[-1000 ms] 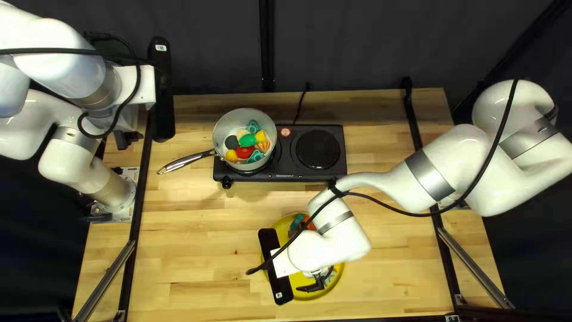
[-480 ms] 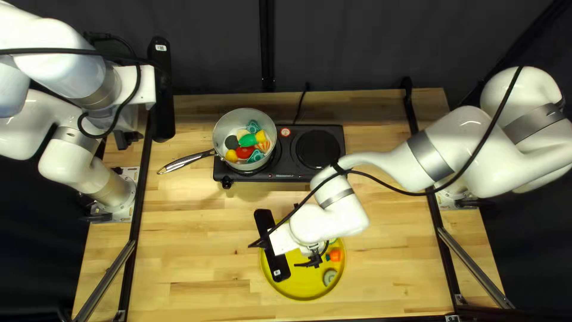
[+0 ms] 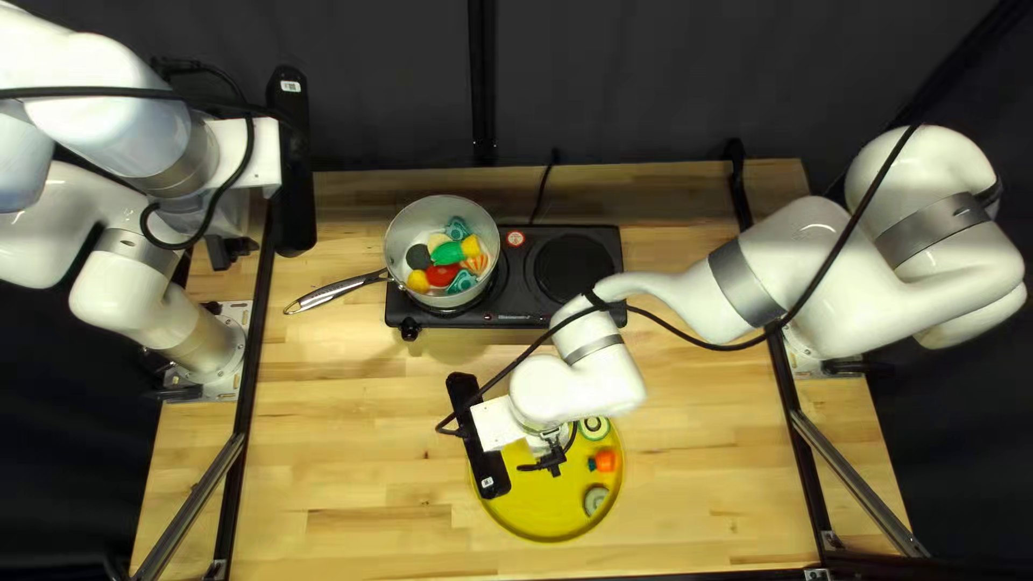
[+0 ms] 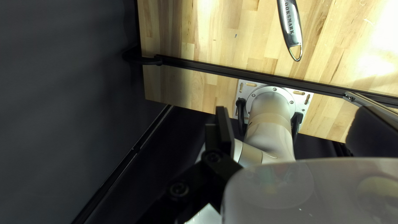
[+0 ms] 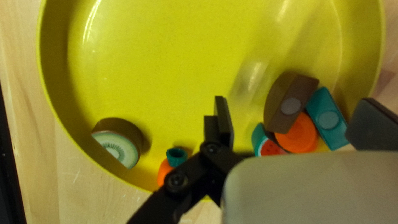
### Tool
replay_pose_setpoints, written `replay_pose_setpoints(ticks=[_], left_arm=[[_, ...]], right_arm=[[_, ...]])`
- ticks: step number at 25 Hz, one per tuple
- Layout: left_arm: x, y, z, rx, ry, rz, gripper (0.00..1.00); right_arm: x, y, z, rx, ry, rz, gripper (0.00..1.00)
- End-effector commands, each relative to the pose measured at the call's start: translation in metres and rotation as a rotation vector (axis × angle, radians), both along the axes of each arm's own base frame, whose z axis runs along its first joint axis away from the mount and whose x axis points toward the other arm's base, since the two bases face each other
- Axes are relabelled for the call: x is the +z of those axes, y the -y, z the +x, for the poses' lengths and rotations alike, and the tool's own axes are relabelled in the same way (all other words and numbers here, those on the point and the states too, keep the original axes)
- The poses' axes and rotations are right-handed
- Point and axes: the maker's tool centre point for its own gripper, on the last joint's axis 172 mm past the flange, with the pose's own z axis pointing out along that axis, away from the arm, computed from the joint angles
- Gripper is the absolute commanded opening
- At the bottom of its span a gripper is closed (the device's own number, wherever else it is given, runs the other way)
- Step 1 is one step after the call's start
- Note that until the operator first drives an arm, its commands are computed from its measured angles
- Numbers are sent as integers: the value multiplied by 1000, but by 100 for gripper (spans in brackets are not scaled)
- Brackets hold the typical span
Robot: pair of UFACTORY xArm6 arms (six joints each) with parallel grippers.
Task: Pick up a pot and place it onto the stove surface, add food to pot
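Glossy white arms (image 3: 802,258), grey bands (image 3: 746,284), black cables (image 3: 97,93)

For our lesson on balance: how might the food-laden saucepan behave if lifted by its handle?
The saucepan is probably stiff: its handle looks metallic. It may tip, since the handle juts from one side. The toy food piled loosely inside could slide.

My glossy white left arm (image 3: 129,113) is folded back at its own side, its black two-fingered gripper (image 3: 228,252) spread wide. My white, grey-banded right arm (image 3: 807,258) reaches inward, its black two-fingered gripper (image 3: 547,463) aimed down, also parted wide.
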Motion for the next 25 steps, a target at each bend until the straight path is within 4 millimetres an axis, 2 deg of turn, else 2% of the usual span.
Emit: replay_pose_setpoints(ticks=[1, 5, 6, 7, 24, 25], left_arm=[[0, 0, 0, 0, 0, 0, 100], [0, 0, 0, 0, 0, 0, 100], [0, 0, 0, 0, 0, 0, 100], [0, 0, 0, 0, 0, 0, 100], [0, 0, 0, 0, 0, 0, 100], [0, 0, 0, 0, 0, 0, 100]], right_arm=[[-8, 1, 0, 4, -1, 3, 100], [-11, -2, -1, 14, -1, 3, 99], [-11, -3, -1, 14, -6, 2, 57], [-11, -3, 0, 14, -9, 0, 0], [-11, -3, -1, 16, -10, -5, 0], [-5, -4, 0, 19, -11, -7, 0]])
